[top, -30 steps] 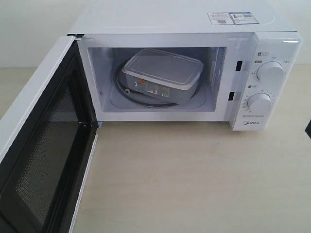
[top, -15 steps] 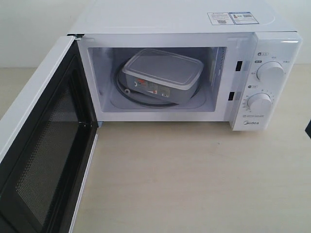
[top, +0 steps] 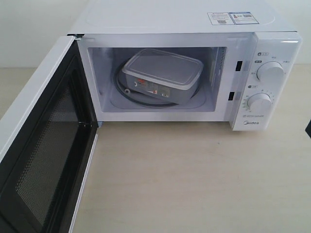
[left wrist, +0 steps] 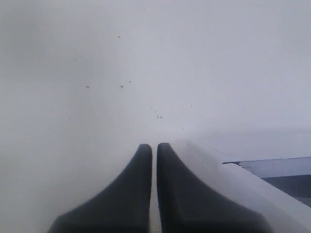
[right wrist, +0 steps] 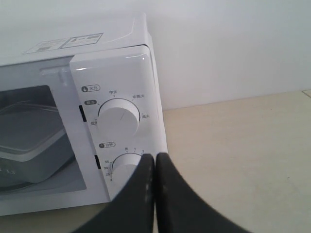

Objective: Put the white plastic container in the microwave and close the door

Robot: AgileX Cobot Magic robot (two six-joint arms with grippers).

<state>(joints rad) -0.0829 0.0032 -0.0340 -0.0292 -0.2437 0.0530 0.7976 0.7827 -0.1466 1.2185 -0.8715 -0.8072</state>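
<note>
The white microwave stands with its door swung wide open toward the front left. Inside, the white plastic container rests slightly askew on the glass turntable, its red-and-white label facing out. Neither gripper shows clearly in the exterior view. In the left wrist view, my left gripper is shut and empty, close to a plain white surface, with a white edge beside it. My right gripper is shut and empty, low in front of the microwave's control panel; the container shows inside.
Two round knobs sit on the microwave's right panel. The pale wooden tabletop stretches in front of it. A white wall stands behind. A dark sliver shows at the right edge.
</note>
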